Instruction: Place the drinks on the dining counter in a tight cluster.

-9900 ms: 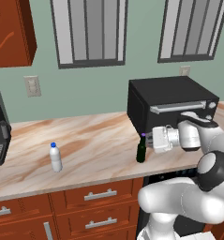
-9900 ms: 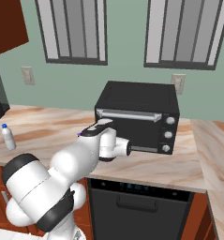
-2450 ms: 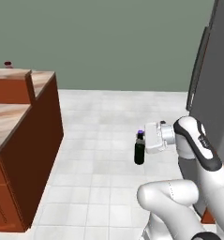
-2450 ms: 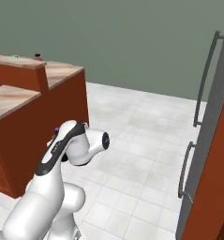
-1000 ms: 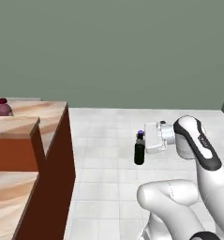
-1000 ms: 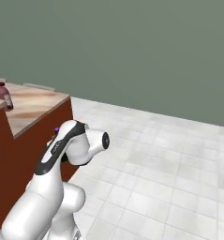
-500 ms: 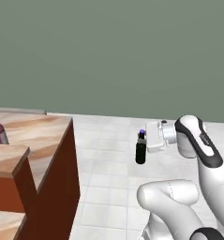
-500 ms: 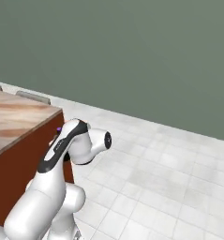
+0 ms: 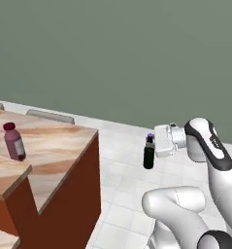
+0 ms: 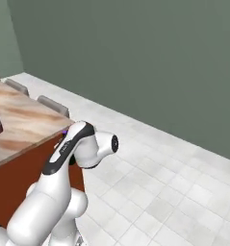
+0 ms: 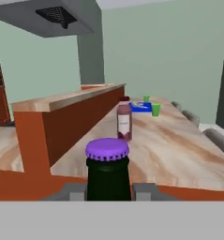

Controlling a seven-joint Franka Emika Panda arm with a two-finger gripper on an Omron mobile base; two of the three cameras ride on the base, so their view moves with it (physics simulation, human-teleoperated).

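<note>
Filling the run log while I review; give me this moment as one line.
pincer: shut on green bottle | bottle: upright, off the floor | maroon bottle: upright on dining counter | stage: carrying

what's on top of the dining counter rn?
A maroon bottle stands upright on the dining counter. Farther along it in the hand view: small green cups and something blue, too small to identify. The green bottle covers part of the near edge.

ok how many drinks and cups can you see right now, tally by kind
Bottles: 2, a maroon bottle standing on the dining counter and a dark green bottle with a purple cap held in the gripper
Green cups: 2, green cup and, behind it, another green cup, at the counter's far end
Total: 4
</note>
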